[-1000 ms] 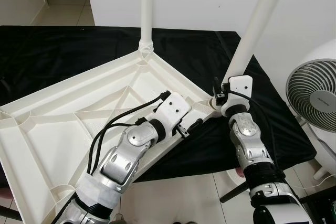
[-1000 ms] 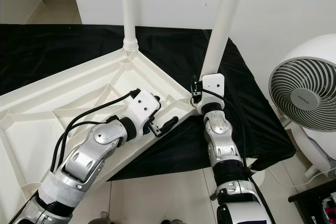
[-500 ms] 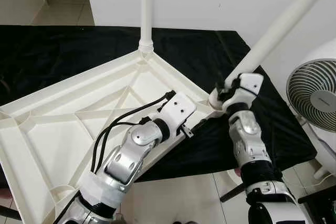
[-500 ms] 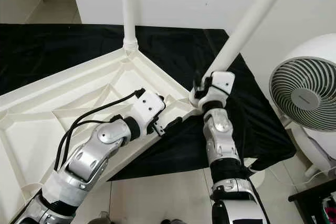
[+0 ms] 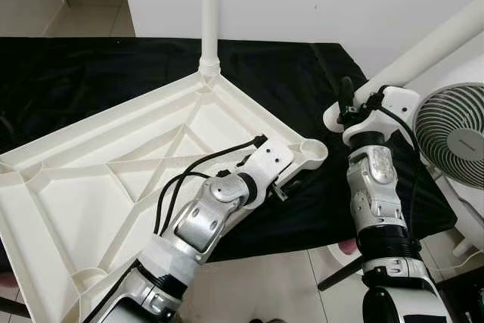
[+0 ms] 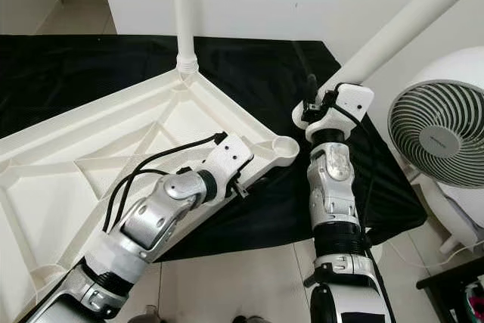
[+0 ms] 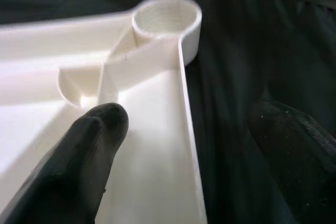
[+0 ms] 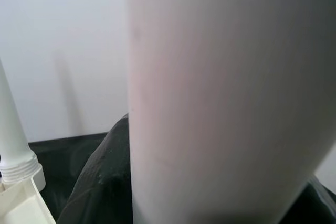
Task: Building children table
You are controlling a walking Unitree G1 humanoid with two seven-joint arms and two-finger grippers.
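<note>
White plastic table top (image 5: 91, 187) lies upside down on black cloth (image 5: 91, 73), ribbed, one leg (image 5: 209, 13) already screwed in. Right gripper (image 5: 349, 104) clamps the loose leg (image 5: 431, 43) near its threaded end, tilted, just beside the empty corner socket (image 5: 311, 149). Left gripper (image 7: 184, 145), fingers apart, straddles the rim. Leg looks light, stiff, smooth; grip low.

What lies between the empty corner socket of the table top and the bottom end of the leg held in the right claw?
In the left eye view, only black cloth lies between the socket and the leg in the right claw.
</note>
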